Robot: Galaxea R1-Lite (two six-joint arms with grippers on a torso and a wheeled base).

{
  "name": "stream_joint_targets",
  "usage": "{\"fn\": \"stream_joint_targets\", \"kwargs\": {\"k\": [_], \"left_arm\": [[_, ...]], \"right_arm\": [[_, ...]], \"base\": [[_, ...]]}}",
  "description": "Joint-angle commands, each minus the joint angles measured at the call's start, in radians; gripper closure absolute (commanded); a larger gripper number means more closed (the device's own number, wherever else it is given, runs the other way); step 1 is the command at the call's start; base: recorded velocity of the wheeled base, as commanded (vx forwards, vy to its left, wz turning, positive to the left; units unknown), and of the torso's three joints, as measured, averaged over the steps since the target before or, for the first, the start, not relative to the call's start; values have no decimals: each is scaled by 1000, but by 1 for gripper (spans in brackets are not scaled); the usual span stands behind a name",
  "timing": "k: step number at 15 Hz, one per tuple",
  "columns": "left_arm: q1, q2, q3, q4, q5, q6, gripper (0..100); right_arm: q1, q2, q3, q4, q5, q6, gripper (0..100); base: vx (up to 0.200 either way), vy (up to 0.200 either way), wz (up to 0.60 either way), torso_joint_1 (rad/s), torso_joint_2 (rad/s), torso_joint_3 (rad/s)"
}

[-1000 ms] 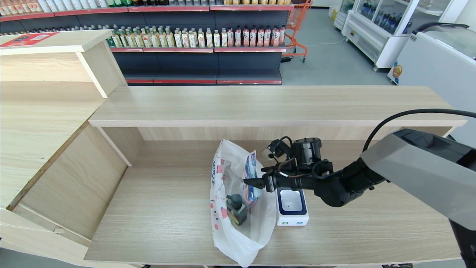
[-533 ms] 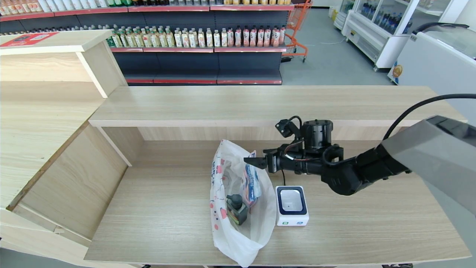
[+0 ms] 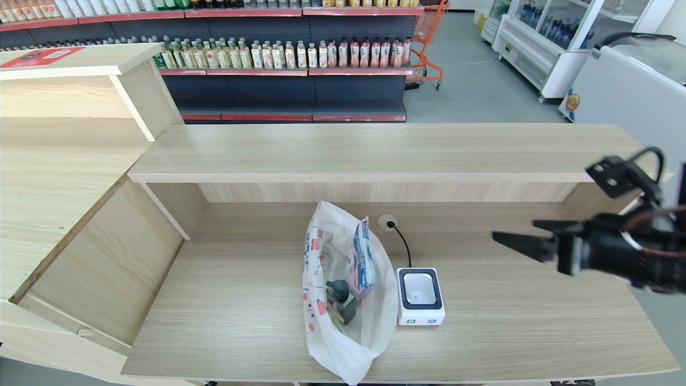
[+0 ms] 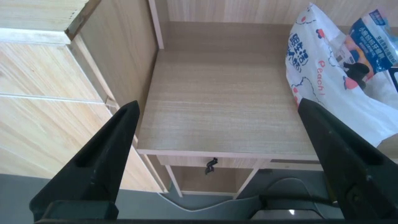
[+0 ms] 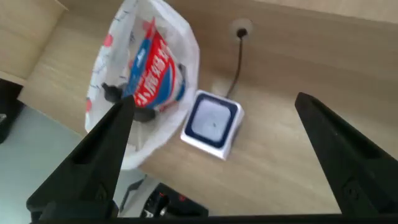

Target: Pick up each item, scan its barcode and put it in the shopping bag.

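Jaws apart and empty, the right tool has pulled back to the right edge of the tabletop, leaving packet and bottle in the shopping bag near the front edge, so this drop looks done.

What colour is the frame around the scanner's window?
Dark blue, set into the white body of the scanner. The head view shows it best.
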Motion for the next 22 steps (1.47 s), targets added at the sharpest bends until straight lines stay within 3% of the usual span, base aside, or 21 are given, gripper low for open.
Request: {"fn": "stream_joint_targets", "kwargs": {"k": [1,2,5,6,8,10,22], "left_arm": [[0,0,0,0,0,1,0],[0,0,0,0,0,-1,0],[0,0,0,0,0,1,0],[0,0,0,0,0,1,0],[0,0,0,0,0,-1,0],[0,0,0,0,0,1,0],[0,0,0,0,0,1,0]], "right_arm": [[-113,-620,546,33,-214,-37,0],[-96,-751,578,59,-223,-36,0],[-107,-1147,578,388,-214,-28,0],[-113,-1183,574,421,-206,-17,0],[-113,-1263,578,377,-183,-5,0],[-184,-1317,578,377,-195,-9,0],[-170,-1343,578,437,-238,-52,0]], "base": [[0,0,0,0,0,0],[0,0,0,0,0,0],[0,0,0,0,0,0],[0,0,0,0,0,0],[0,0,0,0,0,0],[0,0,0,0,0,0],[0,0,0,0,0,0]]}}
